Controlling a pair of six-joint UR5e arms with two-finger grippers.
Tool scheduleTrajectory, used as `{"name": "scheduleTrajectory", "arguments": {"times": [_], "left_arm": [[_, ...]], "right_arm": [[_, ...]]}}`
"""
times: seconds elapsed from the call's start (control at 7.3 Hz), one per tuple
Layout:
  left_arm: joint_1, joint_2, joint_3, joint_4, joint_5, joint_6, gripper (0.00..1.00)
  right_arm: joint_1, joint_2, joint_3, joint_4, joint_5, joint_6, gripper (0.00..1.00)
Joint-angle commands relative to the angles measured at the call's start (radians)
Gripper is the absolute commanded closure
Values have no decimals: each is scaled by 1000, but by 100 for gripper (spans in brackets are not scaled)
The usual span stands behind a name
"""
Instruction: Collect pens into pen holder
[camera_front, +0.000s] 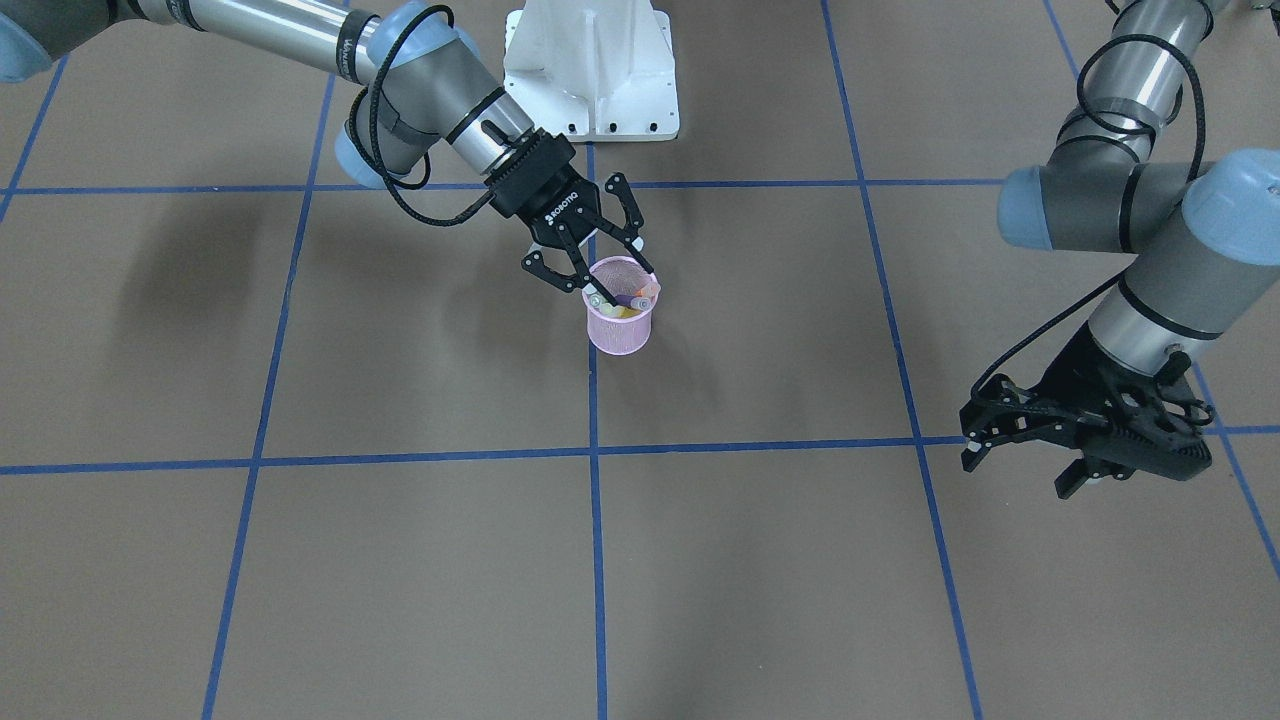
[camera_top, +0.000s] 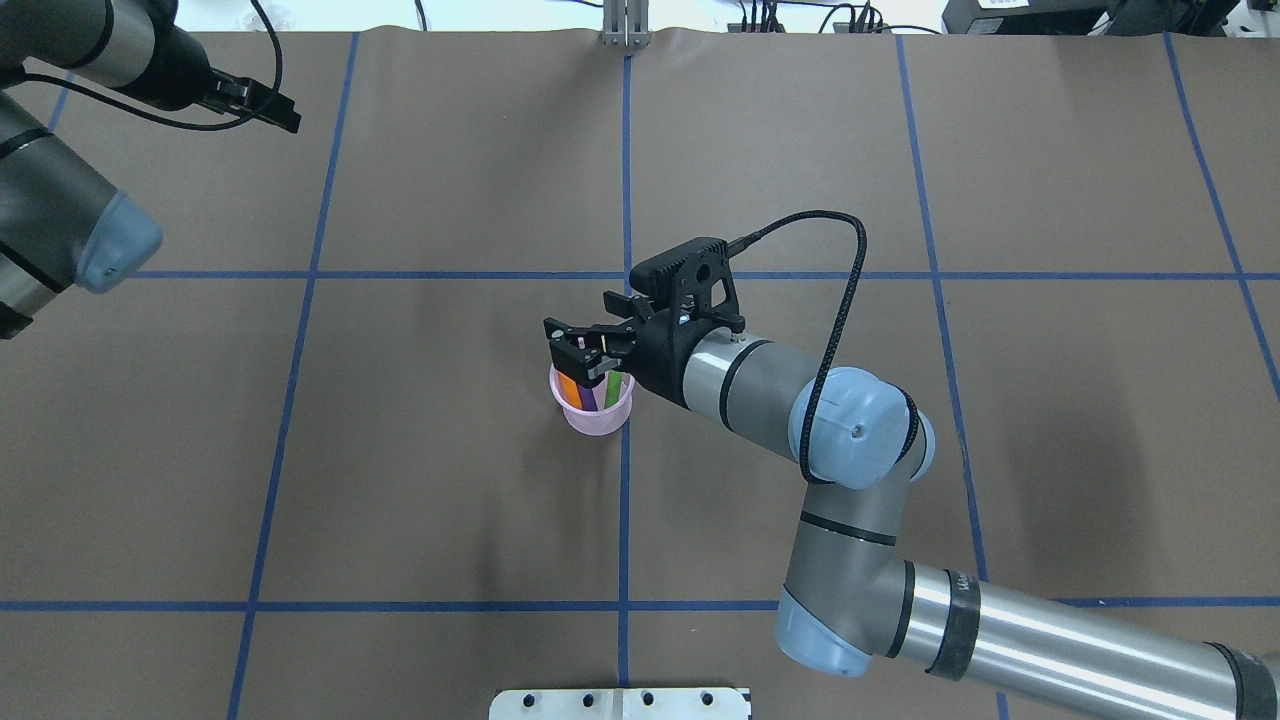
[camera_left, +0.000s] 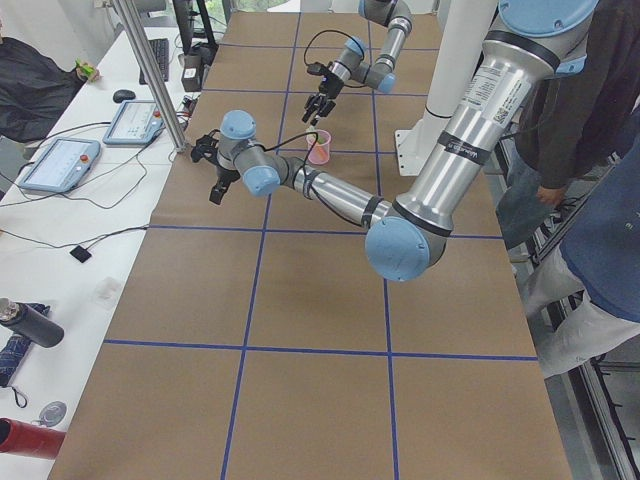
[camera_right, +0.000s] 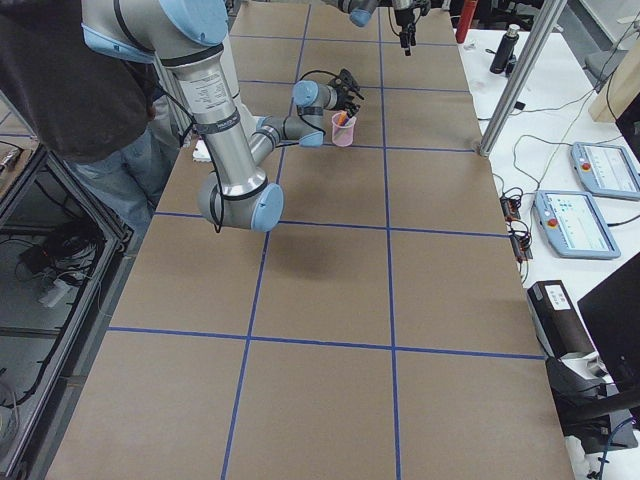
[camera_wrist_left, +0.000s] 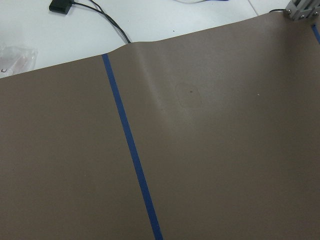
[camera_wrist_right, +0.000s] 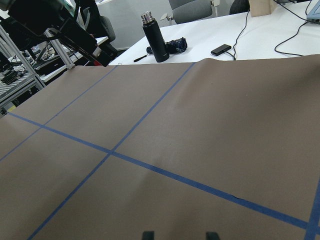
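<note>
The pink mesh pen holder (camera_top: 592, 415) stands upright near the table's middle, also seen in the front view (camera_front: 620, 330). The orange pen (camera_top: 567, 388), purple pen (camera_top: 588, 397) and green pen (camera_top: 612, 388) all stand inside it, cap ends up (camera_front: 625, 297). My right gripper (camera_top: 583, 350) hovers just above the holder's rim, open and empty; it also shows in the front view (camera_front: 598, 262). Its fingertips (camera_wrist_right: 148, 235) show spread at the bottom of the right wrist view. My left gripper (camera_front: 1015, 468) is far off over bare table, open and empty, at the overhead view's top left (camera_top: 285, 115).
Brown paper with blue tape lines (camera_front: 594, 500) covers the table. The white robot base (camera_front: 590, 70) stands at the near edge. A black bottle (camera_wrist_right: 154, 37) and cables lie on a side table beyond the paper. People stand by the robot in both side views (camera_right: 90, 90).
</note>
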Motion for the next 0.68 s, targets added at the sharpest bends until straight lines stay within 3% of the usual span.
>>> {"name": "scheduleTrajectory", "arguments": {"times": [0.0,0.14,0.55], "left_arm": [[-58,-8,0,29,-43,5,1],[-114,-13,-6,114,-119,104,1],[-210,-13,-81,456,-141,414,1]], "right_arm": [[68,-3,111,-206,107,0,1],[181,-9,198,-421,299,0,1],[509,-17,226,-853,742,-48,1]]}}
